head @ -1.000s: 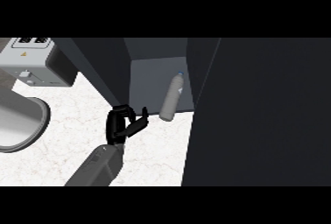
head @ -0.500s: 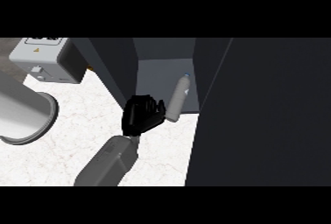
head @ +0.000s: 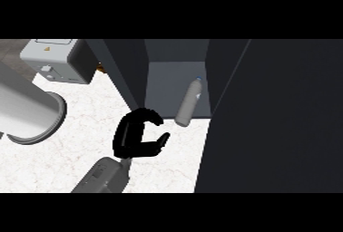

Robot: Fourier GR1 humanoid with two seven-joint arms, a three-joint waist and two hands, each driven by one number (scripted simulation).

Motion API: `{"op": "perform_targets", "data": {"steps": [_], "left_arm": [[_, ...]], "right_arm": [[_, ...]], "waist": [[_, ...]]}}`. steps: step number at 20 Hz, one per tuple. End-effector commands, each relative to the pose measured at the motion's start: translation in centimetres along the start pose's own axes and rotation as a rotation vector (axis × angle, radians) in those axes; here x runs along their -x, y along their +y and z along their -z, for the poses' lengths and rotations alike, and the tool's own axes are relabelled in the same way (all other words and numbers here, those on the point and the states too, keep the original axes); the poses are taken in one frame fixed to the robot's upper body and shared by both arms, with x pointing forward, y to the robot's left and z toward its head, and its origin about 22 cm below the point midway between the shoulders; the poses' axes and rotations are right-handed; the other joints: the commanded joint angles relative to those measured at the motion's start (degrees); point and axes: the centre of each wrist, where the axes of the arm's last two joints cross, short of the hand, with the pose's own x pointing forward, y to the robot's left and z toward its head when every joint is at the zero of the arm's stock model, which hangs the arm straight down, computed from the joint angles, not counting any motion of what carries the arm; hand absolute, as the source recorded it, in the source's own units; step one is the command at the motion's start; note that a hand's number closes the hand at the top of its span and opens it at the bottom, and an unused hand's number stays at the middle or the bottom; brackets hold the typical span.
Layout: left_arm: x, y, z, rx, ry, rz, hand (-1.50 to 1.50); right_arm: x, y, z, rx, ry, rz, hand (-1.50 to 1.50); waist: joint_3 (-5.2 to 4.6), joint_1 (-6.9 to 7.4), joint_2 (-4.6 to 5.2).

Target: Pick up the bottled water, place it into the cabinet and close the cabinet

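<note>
The bottled water (head: pixel 188 104) lies on its side on the floor of the open dark cabinet (head: pixel 164 84), cap pointing to the back and base jutting slightly over the front edge. My left hand (head: pixel 130 140) hovers over the counter just left of and below the bottle's base. Its fingers curl into a C with nothing inside, clear of the bottle. My right hand does not show.
The cabinet's big dark door (head: pixel 275 118) fills the right side, swung open. A large pale round vessel (head: pixel 26 113) lies at the left on the white marble counter (head: pixel 80 136). A grey boxy appliance (head: pixel 57 59) stands at the back left.
The hand came close to the bottle's base half a second ago and has since drawn back down and left, with nothing in it. The bottle stays lying in the cabinet.
</note>
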Motion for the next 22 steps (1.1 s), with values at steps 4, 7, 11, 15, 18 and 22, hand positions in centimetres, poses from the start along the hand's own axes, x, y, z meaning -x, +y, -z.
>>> {"op": "perform_targets", "data": {"steps": [4, 7, 11, 15, 18, 22], "left_arm": [[-2.5, 2.4, -4.7, 0.088, 0.042, -0.049, -1.5], [-4.8, 4.3, -5.8, 0.05, 0.019, -0.019, -1.5], [-6.7, 6.4, -9.4, 0.031, 0.001, 0.012, -1.5], [-8.4, 8.4, -11.8, -0.031, -0.023, 0.069, -1.5], [-11.0, 10.9, -11.4, -0.043, -0.028, 0.146, -1.5], [-12.3, 12.2, -13.2, -0.039, -0.041, 0.197, -1.5]], "right_arm": [[-2.6, 3.3, 0.2, -0.1, -0.043, -0.141, 1.5], [-3.9, 5.0, -0.2, -0.207, -0.029, -0.105, 1.5], [-3.3, 6.0, 0.8, -0.227, -0.033, -0.043, 1.5], [-2.8, 7.9, 1.1, -0.279, -0.03, 0.038, 1.5], [-2.6, 9.2, 2.1, -0.315, -0.011, 0.089, 1.5], [-2.6, 10.4, 3.0, -0.373, -0.012, 0.103, 1.5]], "waist": [[0.01, 0.69, 0.02], [-0.03, 0.34, -0.41], [-0.07, 1.19, -0.2], [-0.1, 1.04, -0.28], [-0.19, 1.19, -0.2], [-0.25, 1.08, -0.45]]}}
